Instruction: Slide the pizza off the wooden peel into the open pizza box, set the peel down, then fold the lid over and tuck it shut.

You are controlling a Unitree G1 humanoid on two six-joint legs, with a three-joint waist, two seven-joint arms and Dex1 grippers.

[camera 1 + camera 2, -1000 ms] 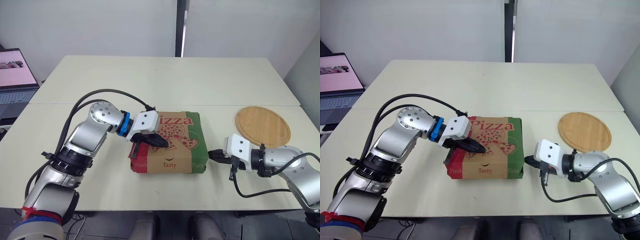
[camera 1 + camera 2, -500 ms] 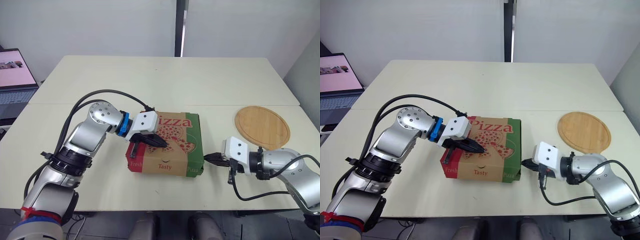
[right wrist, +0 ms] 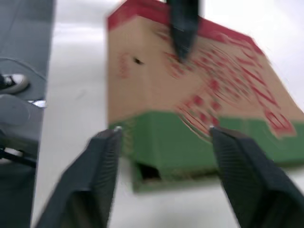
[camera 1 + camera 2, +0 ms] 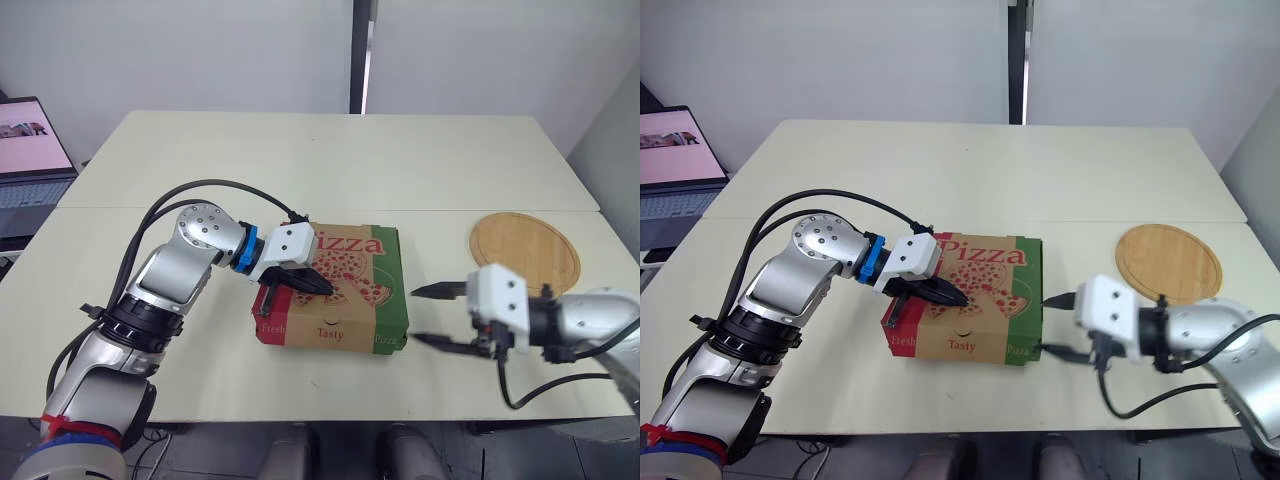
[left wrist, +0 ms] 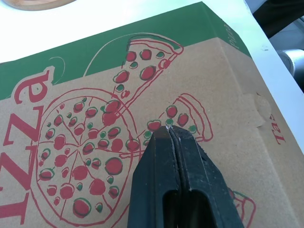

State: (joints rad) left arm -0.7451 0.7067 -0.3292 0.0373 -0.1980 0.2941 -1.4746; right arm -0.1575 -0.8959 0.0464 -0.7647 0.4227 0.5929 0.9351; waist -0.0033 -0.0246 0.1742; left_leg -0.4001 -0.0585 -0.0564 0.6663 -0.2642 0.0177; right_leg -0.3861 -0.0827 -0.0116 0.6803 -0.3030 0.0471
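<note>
the closed pizza box [image 4: 335,300] lies mid table [image 4: 300,160]. the left gripper [image 4: 325,285], fingers pinched together, rests on its lid. the right gripper [image 4: 414,315] gapes wide at the box's 3 o'clock; the wooden peel [image 4: 525,252] lies at 2 o'clock.

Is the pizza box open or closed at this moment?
Closed. The lid of the pizza box lies flat, printed side up, with the shut left gripper resting on it. Whether the flap is tucked, cannot tell.

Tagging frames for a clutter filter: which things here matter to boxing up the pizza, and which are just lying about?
For the job: pizza box, wooden peel, left gripper, right gripper.
Lying about: laptop, far left.
</note>
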